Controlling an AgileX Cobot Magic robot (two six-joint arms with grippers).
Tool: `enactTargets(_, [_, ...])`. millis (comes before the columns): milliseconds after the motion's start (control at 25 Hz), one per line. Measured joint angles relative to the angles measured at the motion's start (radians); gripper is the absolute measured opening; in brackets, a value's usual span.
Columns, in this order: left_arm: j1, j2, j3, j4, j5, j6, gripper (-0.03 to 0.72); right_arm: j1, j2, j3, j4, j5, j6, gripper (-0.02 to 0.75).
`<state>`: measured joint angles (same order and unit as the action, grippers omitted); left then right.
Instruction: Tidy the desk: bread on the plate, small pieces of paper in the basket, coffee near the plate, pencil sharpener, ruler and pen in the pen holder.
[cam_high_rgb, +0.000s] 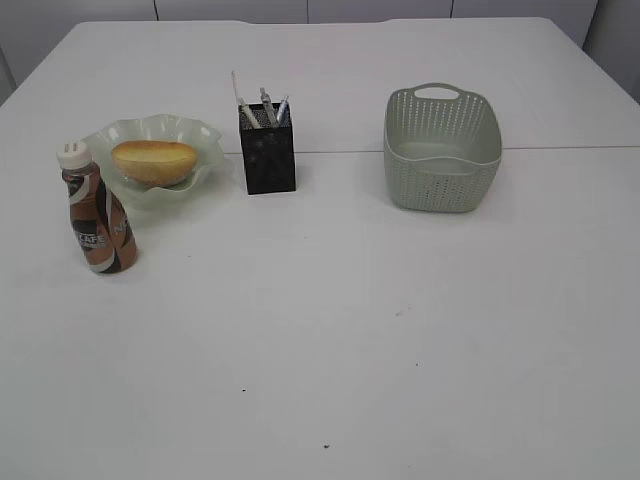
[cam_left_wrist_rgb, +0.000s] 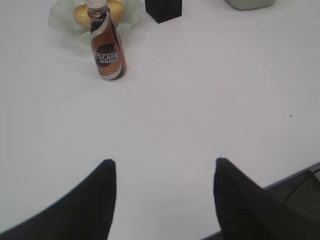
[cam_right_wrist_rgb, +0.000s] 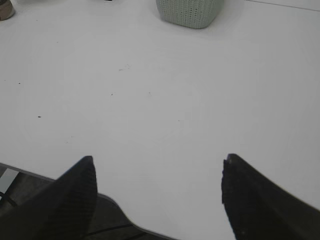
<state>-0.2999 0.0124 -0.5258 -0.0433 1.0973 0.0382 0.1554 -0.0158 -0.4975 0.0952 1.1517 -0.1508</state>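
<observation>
Evidently tidy: worktop (cam_high_rgb: 330, 340) bare under both tools; left tool (cam_left_wrist_rgb: 165, 195) and right tool (cam_right_wrist_rgb: 157, 195) released, grasping nothing. Basket (cam_high_rgb: 442, 150) far ahead of right tool, contents not visible. Ahead of left tool: plate (cam_high_rgb: 205, 165) bearing bread (cam_high_rgb: 153, 161); pen holder (cam_high_rgb: 267, 155) with pens; coffee (cam_left_wrist_rgb: 107, 47) just beside plate, label partly readable, "SCAF".

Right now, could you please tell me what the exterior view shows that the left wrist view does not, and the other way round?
Only the exterior view shows the pens standing in the pen holder, the basket whole, and the full plate with the bread. Only the left wrist view shows the left gripper, its jaws apart with nothing between them, well above the desk's near edge. Both show the coffee upright just in front of the plate.
</observation>
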Motion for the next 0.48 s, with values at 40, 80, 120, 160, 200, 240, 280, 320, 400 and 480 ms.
enactTargets(40, [0.000, 0.000, 0.000, -0.001, 0.000, 0.000, 0.450, 0.000, 0.000, 0.000, 0.000, 0.000, 0.000, 0.570])
enactTargets(80, [0.000, 0.000, 0.000, -0.002, 0.000, 0.000, 0.450, 0.000, 0.000, 0.000, 0.000, 0.000, 0.000, 0.570])
enactTargets(120, [0.000, 0.000, 0.000, -0.004, 0.000, 0.000, 0.450, 0.000, 0.000, 0.000, 0.000, 0.000, 0.000, 0.570])
enactTargets(160, [0.000, 0.000, 0.000, -0.004, 0.000, 0.000, 0.449, 0.000, 0.000, 0.000, 0.000, 0.000, 0.000, 0.570])
enactTargets(200, [0.000, 0.000, 0.000, -0.004, 0.000, 0.000, 0.449, 0.000, 0.000, 0.000, 0.000, 0.000, 0.000, 0.570])
enactTargets(240, [0.000, 0.000, 0.000, -0.004, 0.000, 0.000, 0.448, 0.000, 0.000, 0.000, 0.000, 0.000, 0.000, 0.570])
enactTargets(280, [0.004, 0.000, 0.000, -0.004, 0.000, 0.000, 0.445, 0.000, 0.000, 0.000, 0.000, 0.000, 0.000, 0.570])
enactTargets(320, [0.008, 0.000, 0.000, -0.004, 0.000, 0.000, 0.440, 0.000, 0.000, 0.000, 0.000, 0.000, 0.000, 0.570])
enactTargets(400, [0.029, 0.000, 0.000, -0.004, 0.000, 0.000, 0.431, 0.000, 0.000, 0.000, 0.000, 0.000, 0.000, 0.570])
enactTargets(480, [0.059, 0.000, 0.000, -0.004, 0.000, 0.000, 0.426, 0.000, 0.000, 0.000, 0.000, 0.000, 0.000, 0.569])
